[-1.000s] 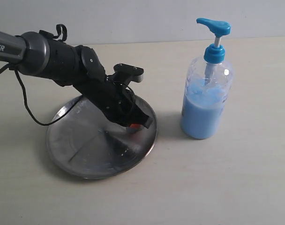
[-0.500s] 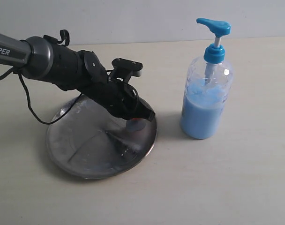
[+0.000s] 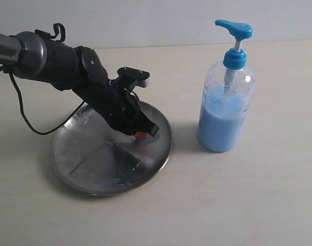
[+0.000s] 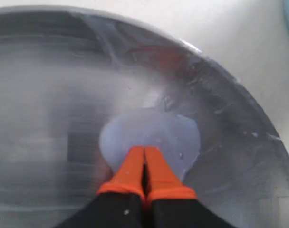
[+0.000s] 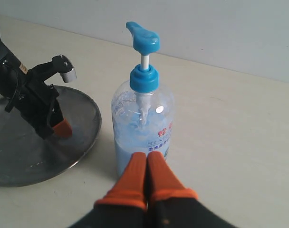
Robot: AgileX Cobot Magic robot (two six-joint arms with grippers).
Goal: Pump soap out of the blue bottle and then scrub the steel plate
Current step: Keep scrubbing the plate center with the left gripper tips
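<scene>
Two things rest on the pale beige table [image 3: 258, 200]. On the left lies the round, shallow, silvery steel plate [image 3: 81, 159], streaky and scuffed. The left gripper [image 4: 144, 151], black with orange fingertips, slants down from the far left onto the plate's right part. Its jaws are pressed together with nothing between them, and the tips sit in a pale blue blob of soap [image 4: 154, 130] on the steel. To the right, apart from the plate, the clear rounded plastic pump bottle [image 3: 227, 110] with a bright blue head stands upright, roughly half full of light blue liquid. The right gripper [image 5: 146, 156], jaws likewise pressed together and empty, points at the bottle's labelled side from the near side. It does not touch the bottle.
</scene>
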